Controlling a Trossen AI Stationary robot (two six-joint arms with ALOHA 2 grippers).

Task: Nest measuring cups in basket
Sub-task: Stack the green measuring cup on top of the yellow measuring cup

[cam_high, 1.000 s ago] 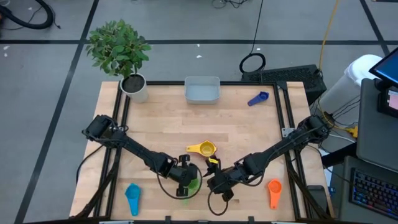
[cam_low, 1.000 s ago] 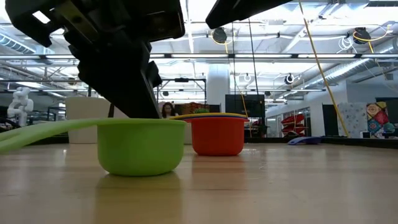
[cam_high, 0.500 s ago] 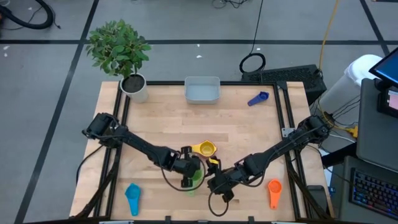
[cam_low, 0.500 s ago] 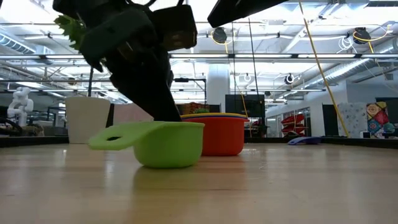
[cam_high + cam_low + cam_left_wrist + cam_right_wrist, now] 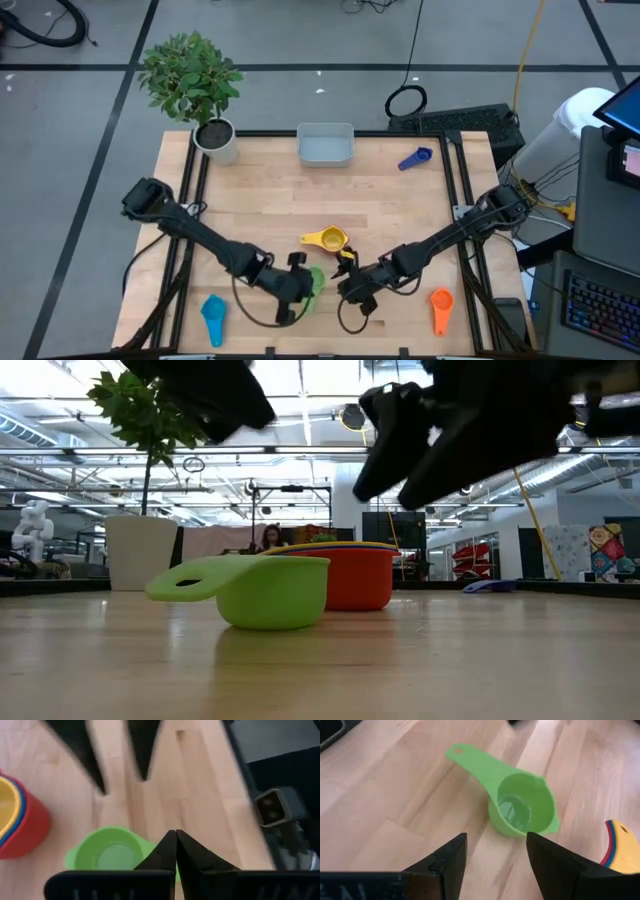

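The green measuring cup (image 5: pixel 314 281) sat upright on the tabletop (image 5: pixel 380 200) near the front edge, just beside a red-and-yellow stack of cups (image 5: pixel 329 240) — free of both arms. The left end effector (image 5: pixel 291 296) hung over it with fingers pressed together, holding nothing. The right end effector (image 5: pixel 350 285) stood partly open, empty, close by. The basket (image 5: pixel 325 145) rested at the back edge.

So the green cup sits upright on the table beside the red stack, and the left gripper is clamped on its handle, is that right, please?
Not quite: the left gripper is shut, but on nothing. The left wrist view shows its fingers closed together above the green cup, clear of the handle. The cup does sit upright on the table beside the red stack, as the low view shows.
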